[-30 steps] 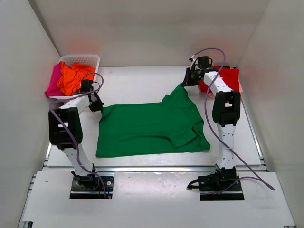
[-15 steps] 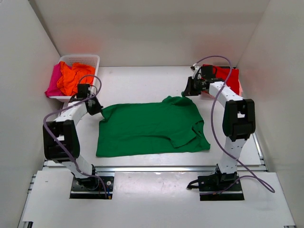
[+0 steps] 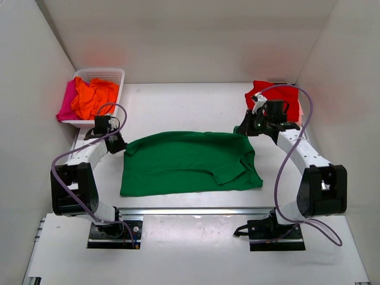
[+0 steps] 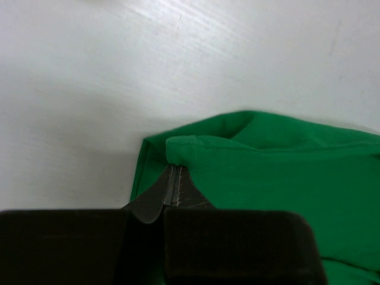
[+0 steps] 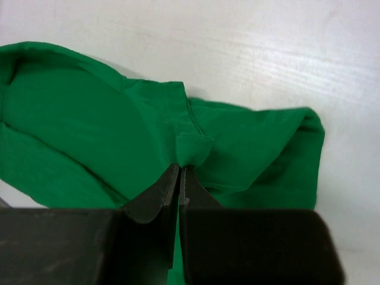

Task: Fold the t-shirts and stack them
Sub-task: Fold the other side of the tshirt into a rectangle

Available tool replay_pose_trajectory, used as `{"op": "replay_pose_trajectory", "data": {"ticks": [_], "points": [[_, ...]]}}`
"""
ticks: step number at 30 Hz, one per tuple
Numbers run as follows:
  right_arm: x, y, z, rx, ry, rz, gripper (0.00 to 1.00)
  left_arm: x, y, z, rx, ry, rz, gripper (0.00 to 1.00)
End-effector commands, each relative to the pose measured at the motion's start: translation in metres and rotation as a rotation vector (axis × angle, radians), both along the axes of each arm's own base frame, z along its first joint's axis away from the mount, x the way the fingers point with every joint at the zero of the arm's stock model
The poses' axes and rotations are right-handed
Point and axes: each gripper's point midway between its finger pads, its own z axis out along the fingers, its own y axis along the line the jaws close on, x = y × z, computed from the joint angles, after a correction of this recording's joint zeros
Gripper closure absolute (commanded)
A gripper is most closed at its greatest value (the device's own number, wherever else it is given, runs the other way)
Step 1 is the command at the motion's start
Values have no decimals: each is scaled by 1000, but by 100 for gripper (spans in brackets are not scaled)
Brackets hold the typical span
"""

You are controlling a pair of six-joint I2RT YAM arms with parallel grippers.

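Observation:
A bright green t-shirt [image 3: 190, 161] lies on the table, its far edge lifted and curled toward the near side. My left gripper [image 3: 122, 146] is shut on its far-left corner [image 4: 178, 155]. My right gripper [image 3: 244, 130] is shut on its far-right corner [image 5: 193, 148]. A red t-shirt [image 3: 279, 95] lies at the back right, behind the right gripper. An orange t-shirt [image 3: 95, 95] and a magenta-pink t-shirt [image 3: 67, 104] lie in and over the basket.
A white lattice basket [image 3: 104, 74] stands at the back left, just beyond my left arm. White walls close in the table on the left, back and right. The table's near edge runs along a metal rail [image 3: 196, 210].
Both grippers have pulled back toward the near side with the green shirt's far corners. The far edge now lies straighter and folds over. The right arm still partly covers the red shirt.

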Motion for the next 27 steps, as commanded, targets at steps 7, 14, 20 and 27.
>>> {"op": "replay_pose_trajectory", "data": {"ticks": [7, 14, 20, 27], "points": [[-35, -14, 4, 37, -45, -45, 100, -18, 12, 10, 63, -20, -5, 100], [-57, -20, -3, 52, -39, -59, 100, -41, 19, 8, 109, 8, 21, 100], [-74, -20, -10, 54, -29, -56, 100, -57, 5, -4, 83, 34, -10, 100], [-87, -27, -16, 58, -18, -78, 100, -70, 1, -4, 83, 48, -23, 100]]}}
